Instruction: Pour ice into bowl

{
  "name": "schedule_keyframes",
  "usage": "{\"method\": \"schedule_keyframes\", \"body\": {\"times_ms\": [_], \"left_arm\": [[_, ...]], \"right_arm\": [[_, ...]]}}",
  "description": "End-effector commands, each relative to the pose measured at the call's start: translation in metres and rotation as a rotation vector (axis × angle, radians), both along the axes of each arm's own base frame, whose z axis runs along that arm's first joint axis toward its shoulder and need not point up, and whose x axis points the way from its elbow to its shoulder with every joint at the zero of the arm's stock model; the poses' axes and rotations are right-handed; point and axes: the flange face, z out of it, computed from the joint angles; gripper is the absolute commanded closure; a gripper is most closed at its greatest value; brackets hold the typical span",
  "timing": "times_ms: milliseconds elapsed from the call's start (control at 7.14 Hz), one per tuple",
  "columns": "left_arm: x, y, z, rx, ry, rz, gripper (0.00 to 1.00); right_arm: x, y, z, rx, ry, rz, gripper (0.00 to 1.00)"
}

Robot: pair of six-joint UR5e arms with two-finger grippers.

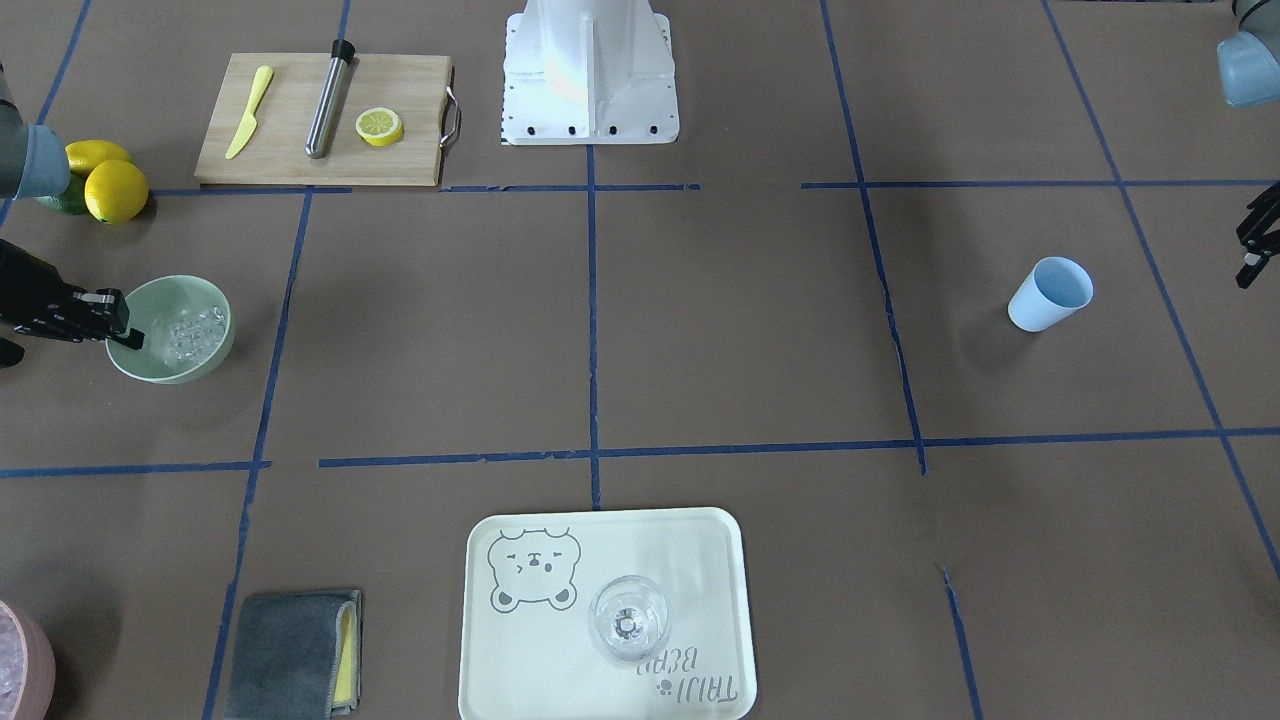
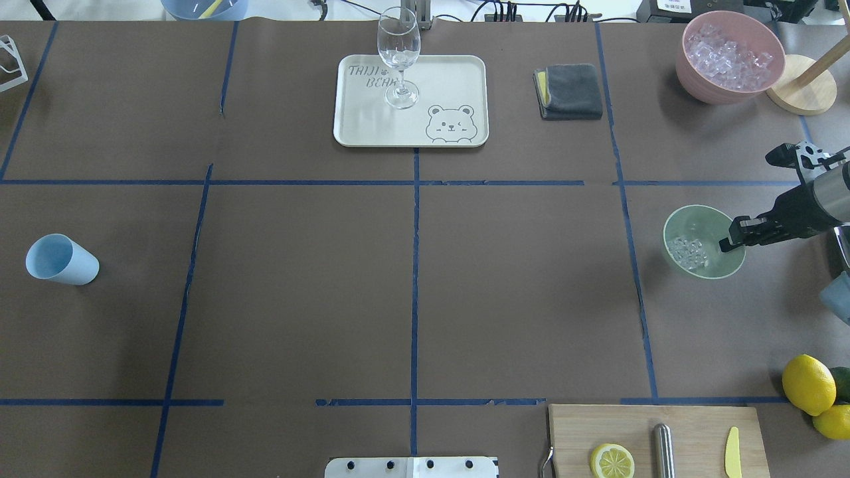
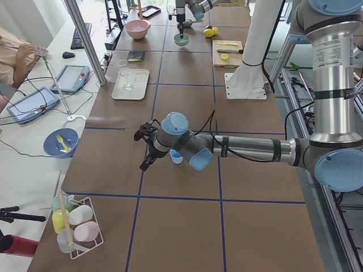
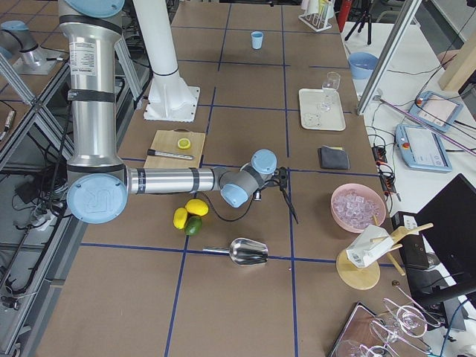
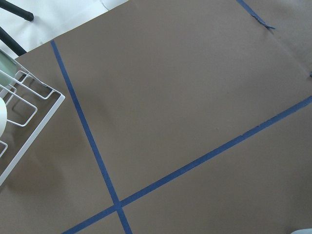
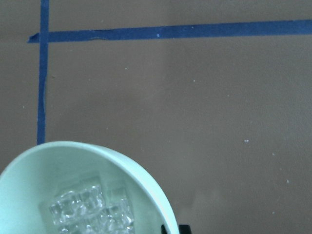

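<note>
My right claw (image 2: 727,243) is at the near side of the bowl (image 2: 690,219), and as far as I can judge it is pinching the rim. The overhead view puts its tip across the lip. My wrist camera shows one dark fingertip (image 6: 183,228) just outside the wall, while the other is hidden. The ice (image 2: 689,251) lies in the bowl already, a small heap of clear cubes on the floor of it, towards the side away from my grip. So I take the pour as done and the bowl as the thing now at risk. I cannot tell whether its base sits flat on the table (image 2: 412,285) or is slightly raised. My left claw (image 1: 1255,245) hangs well away, near the light blue cup (image 2: 61,260). No view shows its fingers clearly, so I cannot tell whether they are spread or pressed together. A hold on one point of a smooth rim is a poor hold. If I lift or swing from here, the weight of the cubes on the far side would lever the bowl about my fingers, and it could tip and scatter them. The lip may also be wet, and then it could slide out of the pinch. If I let go while pulling sideways, I could drag or rock the bowl. The finger inside must come straight up, or it may catch the wall.
</note>
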Motion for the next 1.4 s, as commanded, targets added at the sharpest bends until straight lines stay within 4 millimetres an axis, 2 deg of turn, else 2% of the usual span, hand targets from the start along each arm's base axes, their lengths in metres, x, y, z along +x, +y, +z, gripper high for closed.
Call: {"method": "schedule_keyframes", "body": {"times_ms": [0, 140, 280, 420, 560, 700, 840, 1121, 1261], "left_arm": [[0.000, 0.000, -0.002, 0.005, 0.001, 0.000, 0.00], [-0.001, 0.000, -0.003, 0.006, 0.001, -0.002, 0.00], [0.000, 0.000, -0.003, 0.005, 0.001, 0.000, 0.00], [-0.001, 0.000, -0.002, 0.005, 0.000, -0.003, 0.00], [0.000, 0.001, -0.002, 0.003, 0.000, -0.001, 0.00], [0.000, 0.001, 0.000, 0.000, -0.001, -0.001, 0.00], [0.000, 0.000, 0.003, -0.005, -0.003, -0.002, 0.00], [-0.005, -0.006, 0.010, -0.086, -0.004, -0.024, 0.00], [-0.017, -0.024, 0.004, -0.162, -0.019, -0.046, 0.00]], "right_arm": [[-0.005, 0.002, 0.000, 0.007, 0.000, -0.015, 0.39], [-0.005, 0.002, -0.002, 0.006, -0.003, -0.014, 0.00], [-0.003, 0.004, -0.005, 0.011, -0.010, -0.015, 0.00], [-0.001, 0.006, -0.019, 0.022, -0.036, -0.024, 0.00], [0.022, 0.000, -0.026, 0.001, -0.079, -0.012, 0.00], [0.063, -0.010, -0.029, -0.020, -0.122, 0.034, 0.00], [0.087, -0.015, -0.028, -0.026, -0.133, 0.070, 0.00], [0.111, -0.020, -0.011, -0.018, -0.106, 0.114, 0.00], [0.126, -0.026, 0.002, 0.024, -0.053, 0.119, 0.00]]}}
